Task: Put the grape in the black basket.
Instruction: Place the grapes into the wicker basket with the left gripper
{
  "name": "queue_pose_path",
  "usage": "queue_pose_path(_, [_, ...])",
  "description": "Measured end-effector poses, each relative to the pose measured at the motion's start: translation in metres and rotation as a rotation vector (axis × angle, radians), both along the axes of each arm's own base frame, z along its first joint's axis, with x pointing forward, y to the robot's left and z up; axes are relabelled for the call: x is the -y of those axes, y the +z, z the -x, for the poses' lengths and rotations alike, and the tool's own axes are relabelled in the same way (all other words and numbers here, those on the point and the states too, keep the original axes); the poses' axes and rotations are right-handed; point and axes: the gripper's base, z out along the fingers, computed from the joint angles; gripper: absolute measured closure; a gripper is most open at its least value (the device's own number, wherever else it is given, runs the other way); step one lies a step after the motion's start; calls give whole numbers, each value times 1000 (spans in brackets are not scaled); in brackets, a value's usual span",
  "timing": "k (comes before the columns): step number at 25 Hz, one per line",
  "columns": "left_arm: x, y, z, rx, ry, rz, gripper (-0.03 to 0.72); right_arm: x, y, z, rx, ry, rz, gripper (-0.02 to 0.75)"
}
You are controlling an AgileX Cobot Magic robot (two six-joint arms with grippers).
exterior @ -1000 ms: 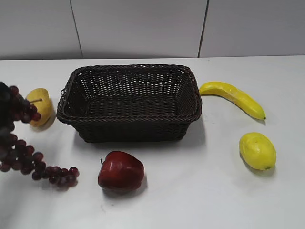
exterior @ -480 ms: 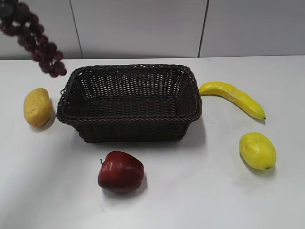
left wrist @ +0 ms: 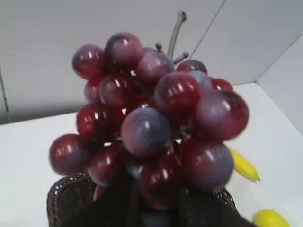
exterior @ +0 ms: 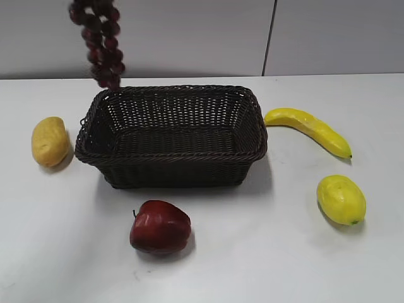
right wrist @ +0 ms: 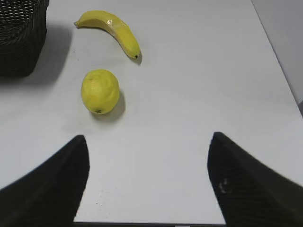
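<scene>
Grape [exterior: 101,39], gripped by the left hand [left wrist: 154,205], hangs over the basket [exterior: 170,136]'s back-left rim: carry it rightward to centre before releasing; right hand [right wrist: 147,182] gapes wide.

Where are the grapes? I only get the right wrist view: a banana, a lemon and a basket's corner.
Observer: The grape hangs in the air, up by the back left corner of the black basket as the exterior view shows it.
Operator: What holds it up?
Observer: The left gripper; its dark fingers close on the bunch at the bottom of the left wrist view.
Operator: Is anything in the basket already?
Observer: No, the exterior view shows its inside empty.
</scene>
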Motion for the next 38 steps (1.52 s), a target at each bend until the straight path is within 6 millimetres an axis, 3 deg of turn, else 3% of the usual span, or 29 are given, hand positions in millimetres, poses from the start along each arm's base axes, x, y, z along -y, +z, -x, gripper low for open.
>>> queue_pose_path(7, [45,-79,-41,-201,-78,-67,573,0,0,0,0,0,0,148])
queue_pose_path(14, [71,-153,-64,-371,-116,-135,573,0,0,0,0,0,0,148])
queue_pose_path(20, [76,-187,-72,-447,-118,-163,559,0,0,0,0,0,0,148])
queue_pose_path(22, [76,-188,-72,-450,-118,-162,463,0,0,0,0,0,0,148])
queue_pose_path(25, [76,-186,-72,-451,-120,-160,213,0,0,0,0,0,0,148])
queue_pose_path(27, [76,-182,-70,-447,-125,-157,91,0,0,0,0,0,0,148])
queue_pose_path(31, [73,-154,-61,-412,-153,-154,77,0,0,0,0,0,0,148])
queue_pose_path(38, [57,-66,-27,-270,-238,-226,113,0,0,0,0,0,0,148])
